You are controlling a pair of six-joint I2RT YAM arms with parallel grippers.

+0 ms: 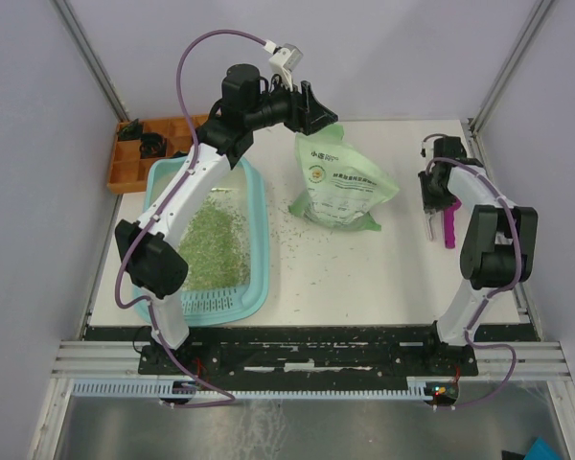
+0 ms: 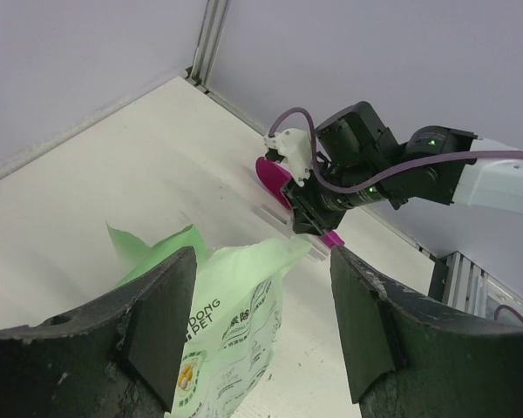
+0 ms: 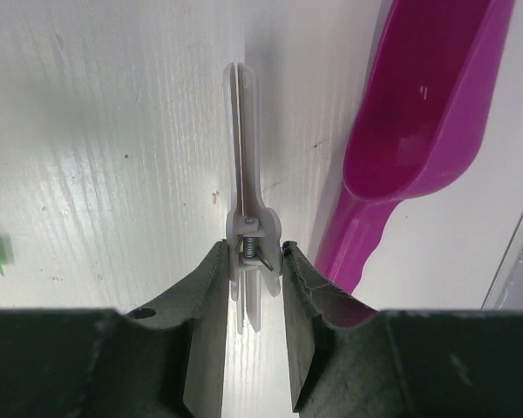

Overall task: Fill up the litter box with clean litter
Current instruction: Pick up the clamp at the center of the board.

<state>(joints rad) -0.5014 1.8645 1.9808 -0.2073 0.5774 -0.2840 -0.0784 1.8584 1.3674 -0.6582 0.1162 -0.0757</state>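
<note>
The light teal litter box (image 1: 262, 230) lies at the left, with a patch of pale green litter (image 1: 211, 244) on its floor. A green printed bag (image 1: 340, 182) stands mid-table. My left gripper (image 1: 316, 113) hovers open above the bag's top edge; in the left wrist view the bag (image 2: 235, 313) rises between the spread fingers of that gripper (image 2: 261, 257) without touching them. At the right, my right gripper (image 3: 253, 252) is shut on a white spring clip (image 3: 241, 157) lying on the table, just beside the magenta scoop (image 3: 427, 113).
An orange compartmented tray (image 1: 144, 153) sits at the back left behind the litter box. Loose granules (image 1: 297, 240) are scattered on the table between box and bag. The scoop (image 1: 450, 230) lies close to the right table edge and frame rail.
</note>
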